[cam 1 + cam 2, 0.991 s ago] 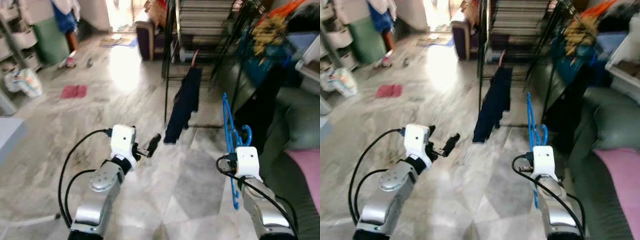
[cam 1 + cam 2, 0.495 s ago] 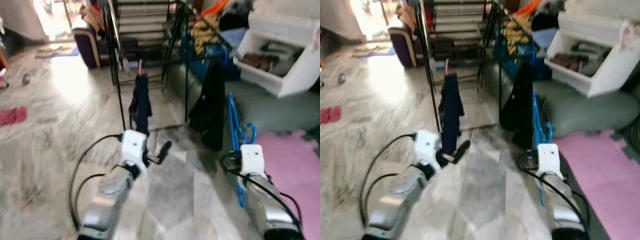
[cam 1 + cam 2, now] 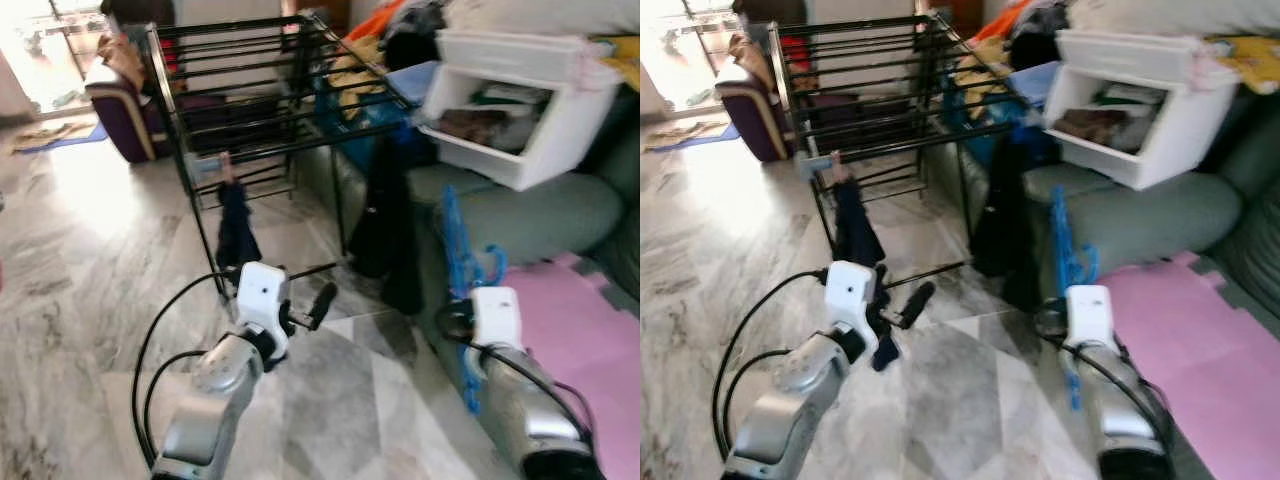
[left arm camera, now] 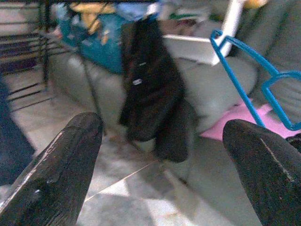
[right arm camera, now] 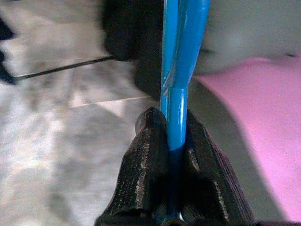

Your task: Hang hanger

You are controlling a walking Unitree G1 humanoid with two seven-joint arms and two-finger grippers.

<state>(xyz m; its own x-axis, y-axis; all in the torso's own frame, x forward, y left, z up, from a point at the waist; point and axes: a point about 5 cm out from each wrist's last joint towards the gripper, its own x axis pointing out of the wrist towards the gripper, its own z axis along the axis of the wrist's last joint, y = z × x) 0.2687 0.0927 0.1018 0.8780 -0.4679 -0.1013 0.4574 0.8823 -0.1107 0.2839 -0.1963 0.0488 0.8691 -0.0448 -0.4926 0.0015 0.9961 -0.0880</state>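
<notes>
The blue hanger (image 5: pixel 178 70) is pinched tight by the right gripper (image 5: pixel 173 141), near the rack (image 3: pixel 260 90). It looks light, thin and stiff. The left gripper (image 4: pixel 160 165) is spread wide, with nothing held.

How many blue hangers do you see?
1. The blue hanger is clamped in the right pincer, held upright near the grey sofa. Others might hide among the clothes on the black rack.

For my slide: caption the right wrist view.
Right gripper clamps a blue plastic hanger above marble floor and pink mat.
</notes>
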